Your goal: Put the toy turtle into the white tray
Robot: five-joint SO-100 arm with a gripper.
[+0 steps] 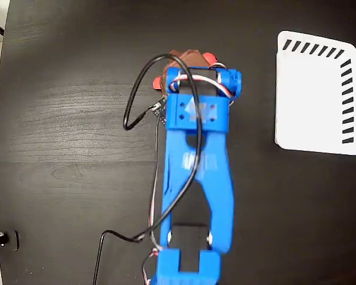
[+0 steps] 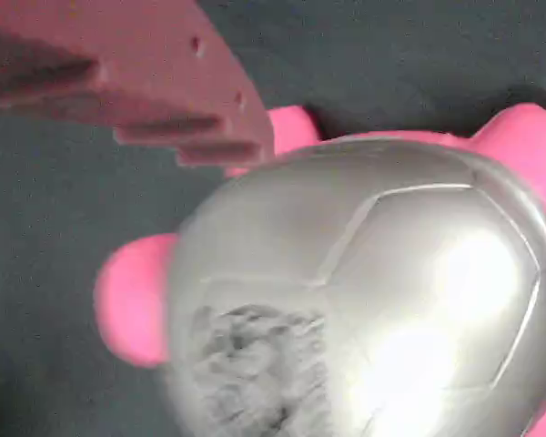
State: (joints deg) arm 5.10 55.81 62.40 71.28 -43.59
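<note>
Toy turtle (image 2: 364, 300): under hand (image 1: 187, 62), grip state indeterminable. Risk: glossy domed shell slipping before reaching white tray (image 1: 314, 95).

One blue robot arm (image 1: 196, 172) stands over one black table (image 1: 65, 119) in the fixed view, carrying one gripper (image 1: 187, 62). One toy turtle (image 2: 364, 300) fills the wrist view, its single shiny domed shell bearing one dark patch, with four pink limbs or body parts showing around it. One white tray (image 1: 314, 95) lies to the right, with two rows of black slanted slots. One looping black cable (image 1: 136, 101) trails along the arm
</note>
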